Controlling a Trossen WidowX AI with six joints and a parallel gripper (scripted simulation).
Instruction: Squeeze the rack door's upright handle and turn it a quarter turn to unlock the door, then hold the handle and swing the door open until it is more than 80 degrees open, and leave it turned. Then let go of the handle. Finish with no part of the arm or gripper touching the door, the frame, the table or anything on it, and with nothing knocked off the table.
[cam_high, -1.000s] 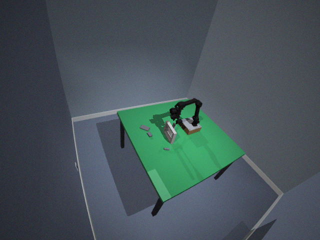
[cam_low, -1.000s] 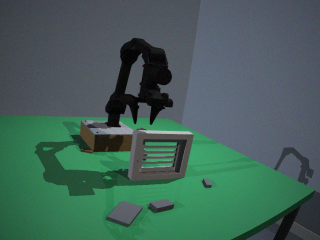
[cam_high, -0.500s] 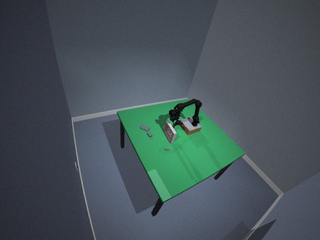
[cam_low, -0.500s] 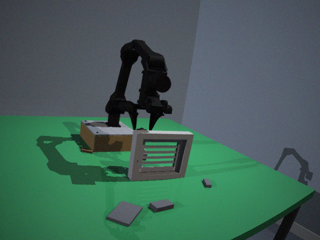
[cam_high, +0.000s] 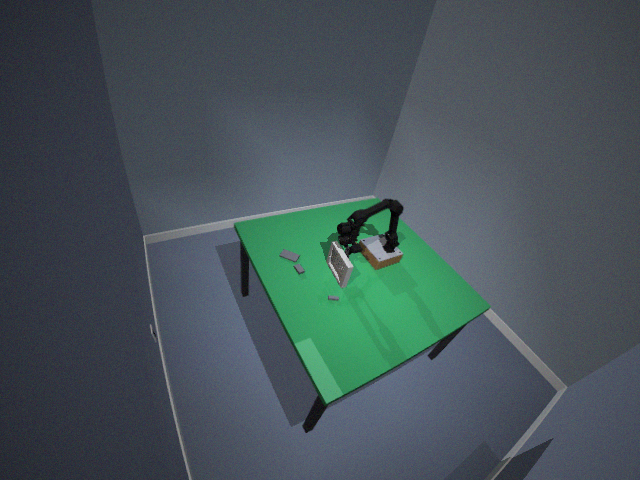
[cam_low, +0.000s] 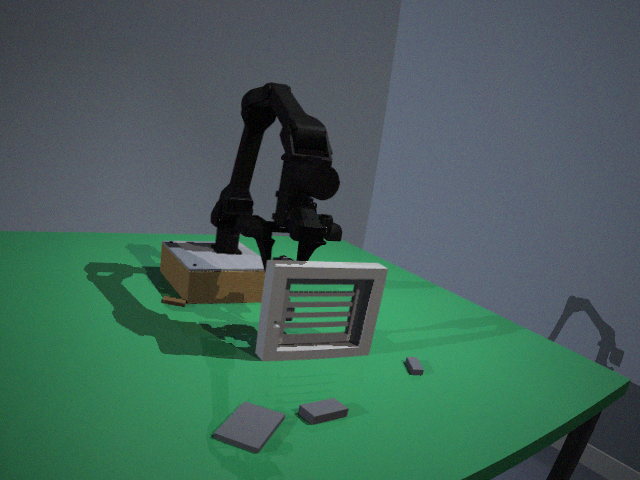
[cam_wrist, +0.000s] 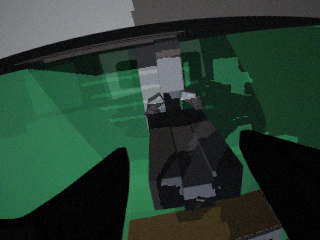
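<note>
A: "Handle (cam_wrist: 192, 145): wrist view, its stem (cam_wrist: 170, 75) towards 12 o'clock. Left to right: gripper (cam_high: 348, 250) (cam_low: 284, 261) (cam_wrist: 184, 141) finger at 8 o'clock, handle between, finger at 4. Fingers apart, nothing clamped."

B: "Handling?"

A: "Probably rigid, smooth; latch may resist. Squeeze broad sides midway, centred, before turning."
</note>
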